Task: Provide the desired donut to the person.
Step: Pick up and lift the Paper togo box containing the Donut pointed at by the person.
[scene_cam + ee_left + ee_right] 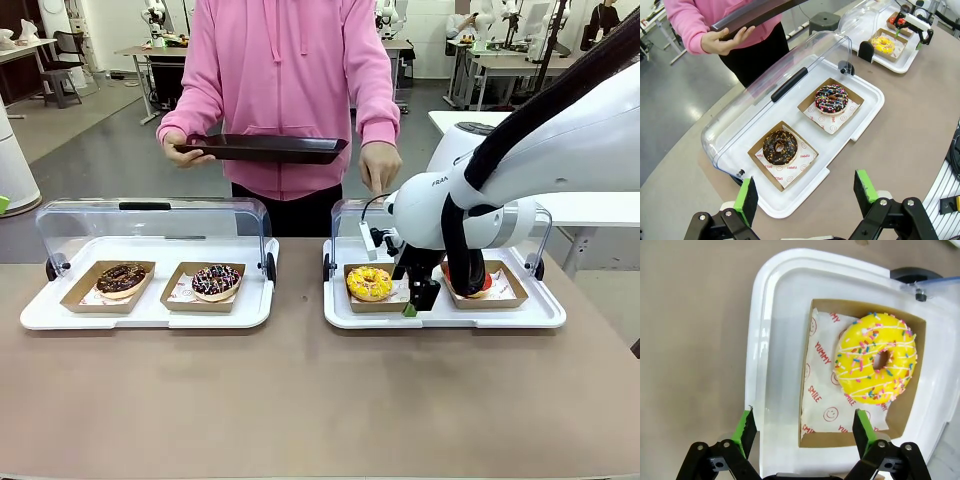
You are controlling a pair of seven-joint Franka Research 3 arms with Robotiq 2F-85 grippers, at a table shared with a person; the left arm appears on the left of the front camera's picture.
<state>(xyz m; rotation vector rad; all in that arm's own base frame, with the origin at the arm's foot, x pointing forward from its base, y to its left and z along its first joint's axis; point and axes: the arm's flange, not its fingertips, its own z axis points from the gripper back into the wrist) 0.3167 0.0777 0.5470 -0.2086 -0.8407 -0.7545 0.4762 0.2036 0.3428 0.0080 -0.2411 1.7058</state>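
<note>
The person (pixel 290 90) in a pink hoodie stands at the far side, holding a dark tray (pixel 265 148) in one hand. The other hand (pixel 380 165) hangs above the right case. A yellow sprinkled donut (pixel 370 283) (pixel 876 357) lies in a brown box (pixel 812 370). My right gripper (pixel 415 303) (pixel 805 427) hovers open just above that box's edge, beside the donut and apart from it. One green pad (pixel 746 427) is over the white tray rim, the other over the box's paper. My left gripper (pixel 805 195) is open and holds nothing, short of the left case.
The left white case (pixel 40 315) has its clear lid (pixel 765 90) raised and holds a chocolate nut donut (pixel 780 146) and a chocolate sprinkled donut (pixel 831 98). A red donut (pixel 485 285) sits behind my right arm in the right case (pixel 545 315). The brown table's (pixel 300 400) front half is bare.
</note>
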